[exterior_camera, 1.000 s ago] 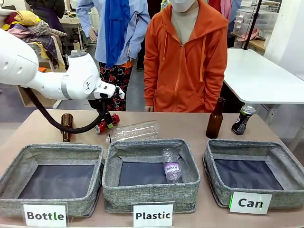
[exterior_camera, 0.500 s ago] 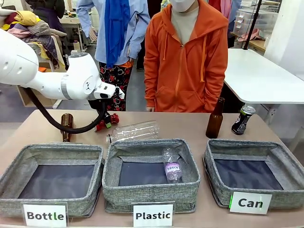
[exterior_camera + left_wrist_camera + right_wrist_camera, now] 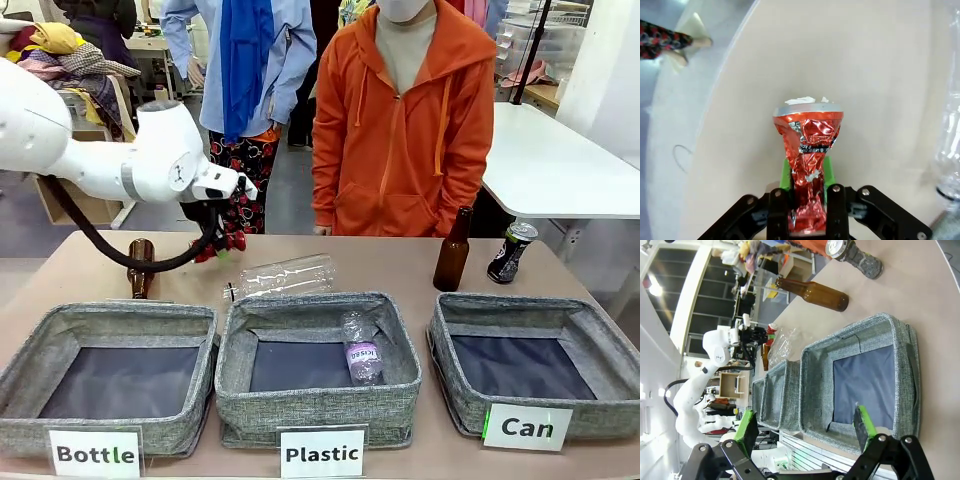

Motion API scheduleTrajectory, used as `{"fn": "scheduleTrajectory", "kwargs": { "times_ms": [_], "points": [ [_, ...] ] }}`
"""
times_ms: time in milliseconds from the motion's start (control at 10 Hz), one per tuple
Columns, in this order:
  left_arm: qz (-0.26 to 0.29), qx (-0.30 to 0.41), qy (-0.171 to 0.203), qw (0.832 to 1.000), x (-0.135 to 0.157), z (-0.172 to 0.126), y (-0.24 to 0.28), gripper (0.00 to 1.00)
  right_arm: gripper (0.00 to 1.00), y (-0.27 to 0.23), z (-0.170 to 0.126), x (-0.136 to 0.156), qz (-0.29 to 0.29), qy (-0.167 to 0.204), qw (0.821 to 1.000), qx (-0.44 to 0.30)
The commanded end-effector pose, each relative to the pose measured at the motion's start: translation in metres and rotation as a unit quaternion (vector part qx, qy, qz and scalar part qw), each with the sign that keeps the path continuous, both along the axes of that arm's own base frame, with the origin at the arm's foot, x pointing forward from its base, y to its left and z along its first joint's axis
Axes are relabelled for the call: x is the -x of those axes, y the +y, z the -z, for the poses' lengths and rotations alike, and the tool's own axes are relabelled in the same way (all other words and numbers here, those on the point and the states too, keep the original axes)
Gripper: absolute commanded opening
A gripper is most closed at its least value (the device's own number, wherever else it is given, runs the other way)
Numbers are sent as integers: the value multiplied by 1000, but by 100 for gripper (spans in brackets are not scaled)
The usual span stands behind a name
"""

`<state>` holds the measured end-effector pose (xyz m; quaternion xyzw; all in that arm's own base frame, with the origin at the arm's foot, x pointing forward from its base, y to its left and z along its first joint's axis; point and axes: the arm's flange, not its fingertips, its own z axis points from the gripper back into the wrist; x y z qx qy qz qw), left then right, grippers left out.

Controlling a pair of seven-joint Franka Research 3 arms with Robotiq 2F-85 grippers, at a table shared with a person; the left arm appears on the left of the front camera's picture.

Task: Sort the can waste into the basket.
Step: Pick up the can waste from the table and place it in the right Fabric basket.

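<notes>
Here the grey "Can" basket [image 3: 520,304] sits on the robot's right. The left gripper [image 3: 806,175] is clamped on the crushed red can [image 3: 808,131] at its pinched waist, above the table [image 3: 90,262] and well apart from that basket. The right gripper [image 3: 805,426] hangs spread wide. The black can [image 3: 511,252] stands just behind the basket. Both are probably light, thin-walled and slick, so a gentle mid-body squeeze suits them.

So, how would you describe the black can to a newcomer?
Look at the far right of the beige table, behind the grey woven basket labelled "Can". There, right of an upright brown glass bottle, stands the small black metal drink can. Its green rim and silver top set it apart.
</notes>
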<state>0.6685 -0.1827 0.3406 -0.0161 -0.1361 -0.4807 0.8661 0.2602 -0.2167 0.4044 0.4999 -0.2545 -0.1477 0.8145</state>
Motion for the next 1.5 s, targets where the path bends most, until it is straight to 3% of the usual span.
{"fn": "scheduleTrajectory", "kwargs": {
  "times_ms": [0,100,200,400,500,700,800,900,1100,1200,1400],
  "points": [
    [21,58,-51,997,52,-59,39,0,100,-3,-1,-4,1,-17,1000,-3],
    [52,84,-69,993,81,-84,57,0,100,-3,-1,-4,1,-17,1000,-3],
    [104,98,-63,988,111,-99,73,0,100,-3,-1,-4,1,-17,1000,-3],
    [231,92,-22,968,174,-111,101,0,100,-3,-1,-4,1,-17,1000,-3],
    [292,97,18,951,215,-108,114,0,100,-3,-1,-4,1,-17,1000,-3],
    [355,92,21,930,277,-91,128,0,100,-3,-1,-4,1,-17,1000,-3],
    [351,92,5,932,298,-83,137,0,100,-3,-1,-4,1,-17,1000,-3],
    [378,98,-2,921,315,-77,146,0,100,-3,-1,-4,1,-17,1000,-3],
    [366,127,-9,922,315,-73,156,0,100,-3,-1,-4,1,-17,1000,-3],
    [371,107,19,922,320,-70,148,0,100,-3,-1,-4,1,-17,1000,-3],
    [371,107,19,922,320,-70,148,0,100,-3,-1,-4,1,-17,1000,-3]
  ]
}}
